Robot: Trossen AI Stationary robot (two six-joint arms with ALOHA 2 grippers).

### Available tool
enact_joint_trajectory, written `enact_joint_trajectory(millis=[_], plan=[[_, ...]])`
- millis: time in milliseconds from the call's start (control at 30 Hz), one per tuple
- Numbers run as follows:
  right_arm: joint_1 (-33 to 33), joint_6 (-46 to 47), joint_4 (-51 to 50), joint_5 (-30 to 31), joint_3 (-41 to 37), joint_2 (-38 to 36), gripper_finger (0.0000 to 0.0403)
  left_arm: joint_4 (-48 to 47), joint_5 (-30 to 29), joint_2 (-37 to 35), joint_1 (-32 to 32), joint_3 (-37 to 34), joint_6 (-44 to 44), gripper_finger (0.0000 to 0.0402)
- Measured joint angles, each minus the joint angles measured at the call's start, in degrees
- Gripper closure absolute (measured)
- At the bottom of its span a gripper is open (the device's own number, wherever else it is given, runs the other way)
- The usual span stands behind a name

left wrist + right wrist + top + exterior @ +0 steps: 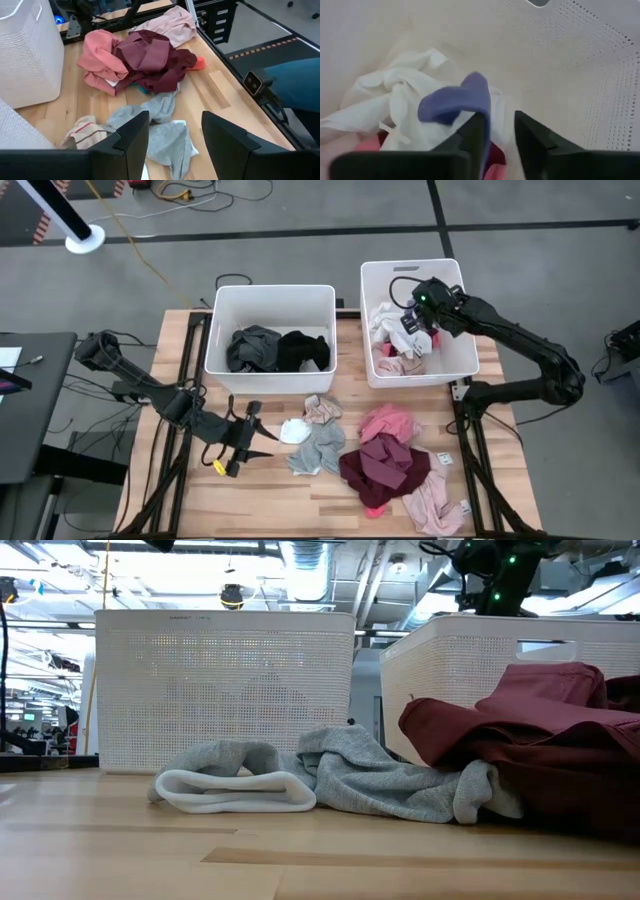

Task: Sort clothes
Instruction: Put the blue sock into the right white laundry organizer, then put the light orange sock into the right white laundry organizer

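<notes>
The right pincer (495,131), parted, was seen over the right bin (468,360); a blue garment (454,102) against one finger was blurred, grip unclear.

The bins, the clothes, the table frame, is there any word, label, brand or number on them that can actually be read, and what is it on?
No text can be read in any view.
Left bin: a small dark marking on the top rim in the low view, too small to read.
Small white tags on the table beside the pink clothes: too small to read.
Clothes, right bin: no lettering shows.
</notes>
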Motion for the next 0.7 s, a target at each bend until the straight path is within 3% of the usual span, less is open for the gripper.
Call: enact_joint_trajectory(millis=[167,300,500,700], plan=[[0.00,0.57,0.02,-2.05,0.00,-0.07,0.0207,-0.02,-1.58,0.00,-0.63,0.00,-0.12,0.0224],[0.87,0.33,0.23,-2.94,0.00,-0.07,0.0176,-0.03,-5.05,0.00,-1.21,0.00,2.29,0.0224],[3.16,-2.37,1.19,-3.07,0.36,-2.53,0.0169,0.14,-6.47,0.27,-0.55,0.00,3.80,0.0224],[8.02,-5.46,3.19,-3.02,3.47,-7.07,0.0168,0.88,-6.59,5.15,1.18,0.02,4.29,0.0224]])
